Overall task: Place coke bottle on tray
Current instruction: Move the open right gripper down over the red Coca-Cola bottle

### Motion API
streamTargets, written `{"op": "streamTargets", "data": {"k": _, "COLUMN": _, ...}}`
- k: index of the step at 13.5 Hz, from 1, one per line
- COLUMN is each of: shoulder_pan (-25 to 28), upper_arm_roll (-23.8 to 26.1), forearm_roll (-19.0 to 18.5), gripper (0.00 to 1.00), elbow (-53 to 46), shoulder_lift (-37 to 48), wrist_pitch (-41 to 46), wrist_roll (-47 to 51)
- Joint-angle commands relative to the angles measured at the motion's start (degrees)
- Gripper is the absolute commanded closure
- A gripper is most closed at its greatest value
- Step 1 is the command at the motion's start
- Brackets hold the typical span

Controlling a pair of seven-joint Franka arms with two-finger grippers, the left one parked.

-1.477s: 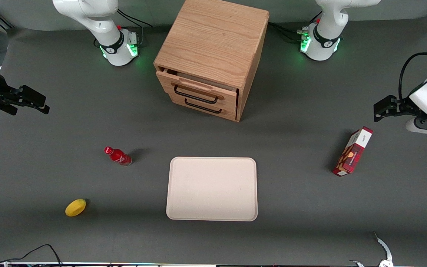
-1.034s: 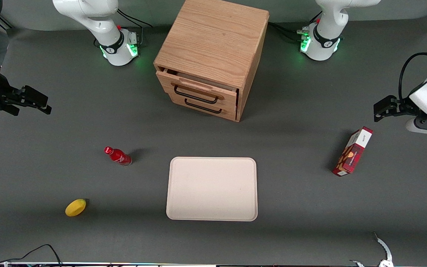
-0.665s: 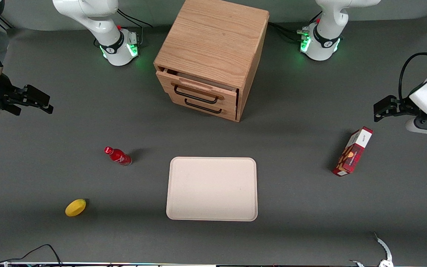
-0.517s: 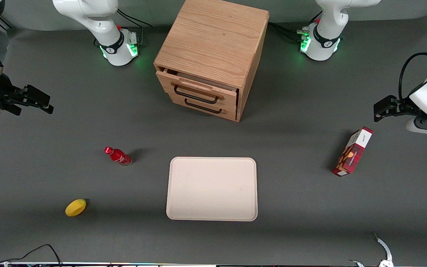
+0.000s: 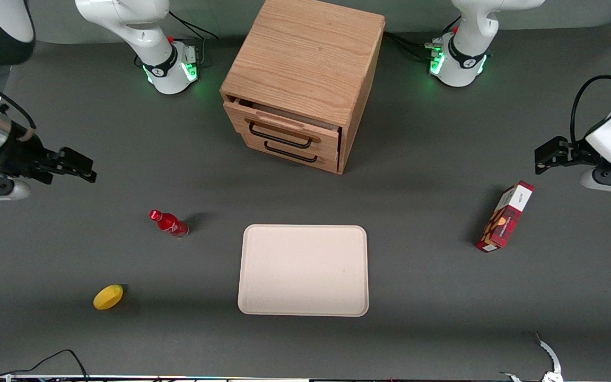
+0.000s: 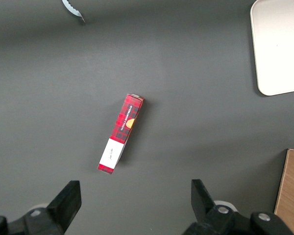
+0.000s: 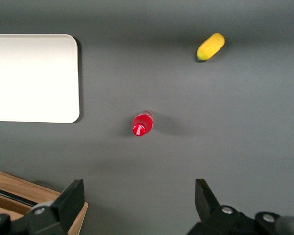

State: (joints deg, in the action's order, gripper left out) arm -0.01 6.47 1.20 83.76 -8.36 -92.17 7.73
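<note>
gripper (image 5: 84, 171): i see my right arm's fingers spread wide and holding nothing, up in the air toward the working arm's end of the desk
coke bottle (image 5: 169, 224): upright on the desk, beside the tray (image 5: 303, 270), not touching it
lemon (image 5: 108, 296): nearer the front edge than the bottle

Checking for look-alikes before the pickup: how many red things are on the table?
2. The coke bottle stands beside the tray; the red carton lies toward the parked arm's end. The open gripper hangs above bare table.
</note>
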Motion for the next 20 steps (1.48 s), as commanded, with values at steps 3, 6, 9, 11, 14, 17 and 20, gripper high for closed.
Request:
{"op": "streamTargets", "data": {"k": 3, "shoulder_pan": 1.1, "upper_arm_roll": 0.0, "forearm_roll": -1.4, "gripper": 0.00, "elbow": -3.5, "shoulder_lift": -5.9, "wrist_pitch": -1.2, "wrist_roll": 2.3}}
{"op": "streamTargets", "data": {"k": 6, "shoulder_pan": 1.0, "upper_arm_roll": 0.1, "forearm_roll": -1.6, "gripper": 0.00, "elbow": -3.1, "shoulder_lift": -7.9, "wrist_pitch": -3.1, "wrist_roll": 2.3}}
{"op": "streamTargets", "data": {"k": 9, "shoulder_pan": 1.0, "upper_arm_roll": 0.2, "forearm_roll": -2.4, "gripper": 0.01, "elbow": -1.5, "shoulder_lift": -9.4, "wrist_pitch": -4.8, "wrist_roll": 2.4}}
{"op": "streamTargets", "data": {"k": 11, "shoulder_pan": 1.0, "upper_arm_roll": 0.2, "forearm_roll": -2.4, "gripper": 0.01, "elbow": 1.0, "shoulder_lift": -9.4, "wrist_pitch": -7.7, "wrist_roll": 2.8}}
{"op": "streamTargets", "data": {"k": 14, "shoulder_pan": 1.2, "upper_arm_roll": 0.2, "forearm_roll": -2.4, "gripper": 0.02, "elbow": 8.0, "shoulder_lift": -8.2, "wrist_pitch": -14.8, "wrist_roll": 3.3}}
{"op": "streamTargets", "data": {"k": 17, "shoulder_pan": 1.3, "upper_arm_roll": 0.3, "forearm_roll": -2.4, "gripper": 0.02, "elbow": 13.9, "shoulder_lift": -7.2, "wrist_pitch": -22.5, "wrist_roll": 3.7}}
{"op": "streamTargets", "data": {"k": 20, "shoulder_pan": 1.3, "upper_arm_roll": 1.2, "forearm_roll": -3.0, "gripper": 0.02, "elbow": 18.4, "shoulder_lift": -6.8, "wrist_pitch": -27.7, "wrist_roll": 3.7}}
